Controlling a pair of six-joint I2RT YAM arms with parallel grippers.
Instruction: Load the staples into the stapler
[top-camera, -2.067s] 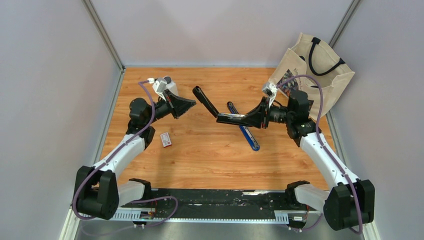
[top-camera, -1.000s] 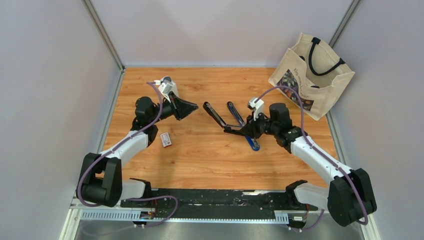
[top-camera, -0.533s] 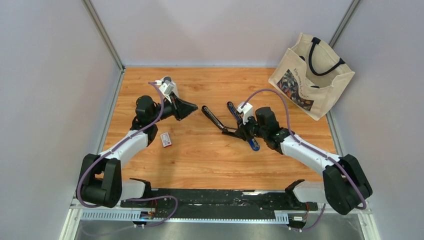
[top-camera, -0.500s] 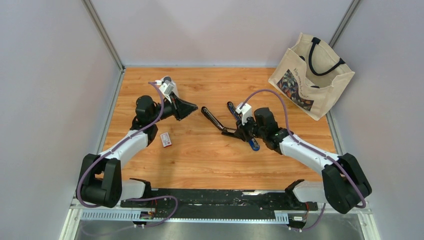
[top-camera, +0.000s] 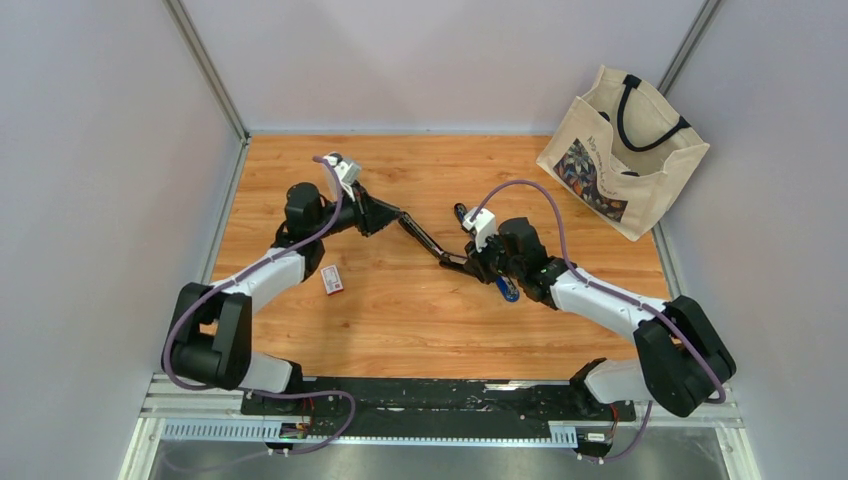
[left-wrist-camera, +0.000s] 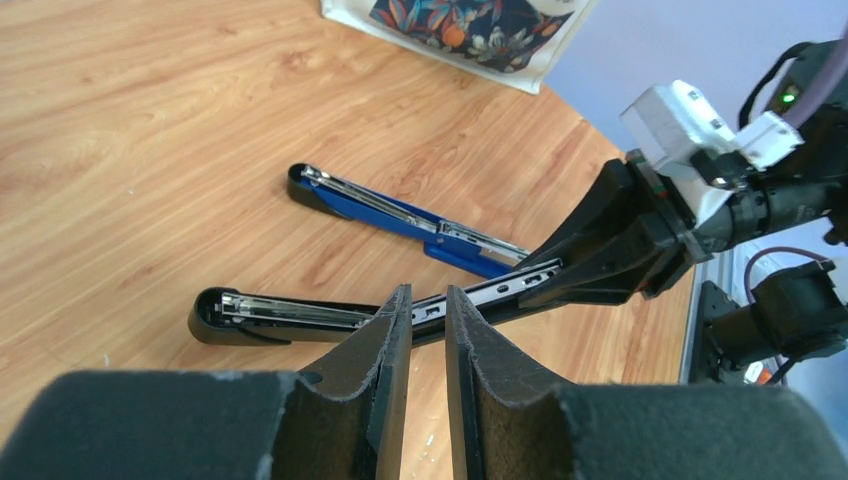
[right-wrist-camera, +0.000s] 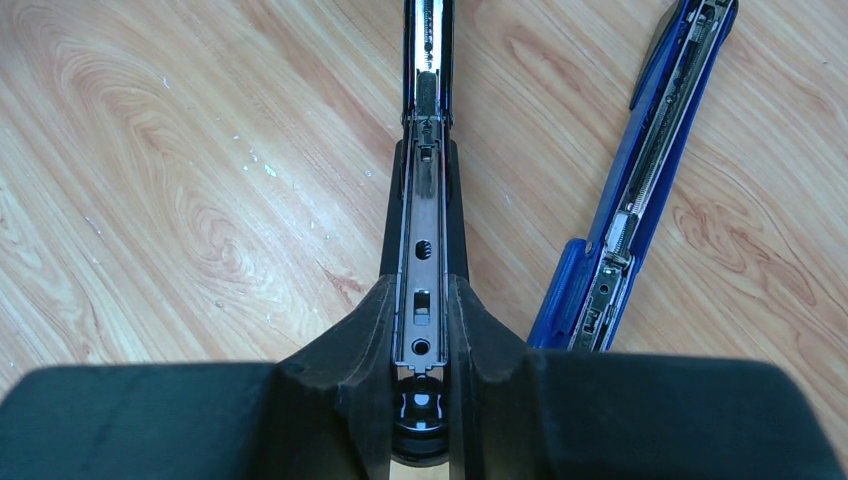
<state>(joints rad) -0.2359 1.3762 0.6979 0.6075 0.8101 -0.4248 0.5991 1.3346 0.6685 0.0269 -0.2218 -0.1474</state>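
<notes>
While the right end effector (right-wrist-camera: 422, 290) clamps the stapler (right-wrist-camera: 424, 170), the staples (top-camera: 332, 279) lie well apart.

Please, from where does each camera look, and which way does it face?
Top external: high behind the bases, looking down at the table; left arm, right arm show.
Left wrist: low, facing the black stapler and right gripper; own fingers show.
Right wrist: looking down along that stapler; own fingers clamp it.
All share the black stapler.

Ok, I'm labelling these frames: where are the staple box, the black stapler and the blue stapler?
staple box (top-camera: 332, 279), top view, middle of its top face.
black stapler (right-wrist-camera: 425, 200), right wrist view, its metal rail.
blue stapler (left-wrist-camera: 380, 212), left wrist view, its blue body.
</notes>
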